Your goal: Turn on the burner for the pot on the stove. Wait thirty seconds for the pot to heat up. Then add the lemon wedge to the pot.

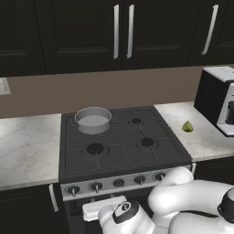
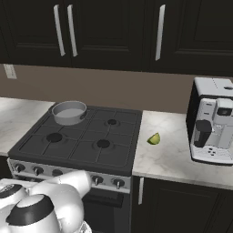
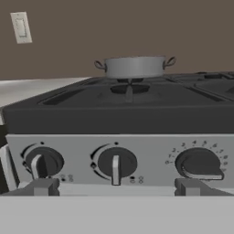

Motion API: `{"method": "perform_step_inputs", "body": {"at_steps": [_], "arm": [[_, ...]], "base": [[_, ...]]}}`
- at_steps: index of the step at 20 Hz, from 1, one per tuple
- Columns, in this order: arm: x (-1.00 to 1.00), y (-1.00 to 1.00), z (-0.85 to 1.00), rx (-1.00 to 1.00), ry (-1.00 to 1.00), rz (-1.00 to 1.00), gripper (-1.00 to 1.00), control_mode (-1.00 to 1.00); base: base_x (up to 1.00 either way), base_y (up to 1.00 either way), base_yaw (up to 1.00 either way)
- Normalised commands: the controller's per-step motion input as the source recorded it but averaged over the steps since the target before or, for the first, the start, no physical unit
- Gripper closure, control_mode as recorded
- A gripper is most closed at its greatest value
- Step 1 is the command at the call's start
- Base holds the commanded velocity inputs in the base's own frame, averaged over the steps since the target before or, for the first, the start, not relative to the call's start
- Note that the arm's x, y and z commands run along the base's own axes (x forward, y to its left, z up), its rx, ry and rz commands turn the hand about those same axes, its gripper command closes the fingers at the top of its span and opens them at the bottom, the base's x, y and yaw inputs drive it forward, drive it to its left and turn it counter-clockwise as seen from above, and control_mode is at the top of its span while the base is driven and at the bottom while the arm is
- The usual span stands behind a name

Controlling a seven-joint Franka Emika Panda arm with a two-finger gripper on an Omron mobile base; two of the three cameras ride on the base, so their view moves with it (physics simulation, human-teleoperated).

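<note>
1. Left base view: the pot [image 1: 93, 119] sits on the rear-left burner of the stove [image 1: 121, 145]; the lemon [image 1: 188, 126] lies on the right counter [image 1: 203, 137], well apart from the pot. Risk: the front strip holds several similar knobs, so a wrong knob may light an empty burner.
2. Right base view: the coffee machine [image 2: 213, 122] stands near the lemon. Risk: a later wide reach may brush it.
3. Hand view: the gripper [image 3: 116, 187] faces the strip, jaws wide apart and empty, with the second knob [image 3: 116, 163] between the fingertips [image 3: 44, 186]. Risk: a slightly off-centre closure may slip off the knob's ridge.
</note>
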Motion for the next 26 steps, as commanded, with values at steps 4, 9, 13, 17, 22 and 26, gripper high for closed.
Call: {"method": "perform_step_inputs", "body": {"at_steps": [4, 9, 13, 17, 22, 26], "arm": [[0.33, -0.08, 0.00, 0.00, 0.00, 0.00, -1.00, -1.00], [0.19, -0.11, -0.01, 0.00, 0.00, 0.01, -1.00, -1.00], [0.00, -0.45, -0.12, 0.00, 0.00, 0.01, -1.00, -1.00], [0.00, -0.51, -0.02, 0.03, 0.00, 0.02, -1.00, -1.00], [0.18, -0.23, 0.00, 0.00, 0.00, 0.00, -1.00, -1.00], [0.20, -0.14, -0.01, 0.00, 0.00, 0.01, -1.00, -1.00]], "base": [[0.00, 0.00, 0.00], [0.00, 0.00, 0.00], [0.00, 0.00, 0.00], [0.00, 0.00, 0.00], [0.00, 0.00, 0.00], [0.00, 0.00, 0.00]]}}
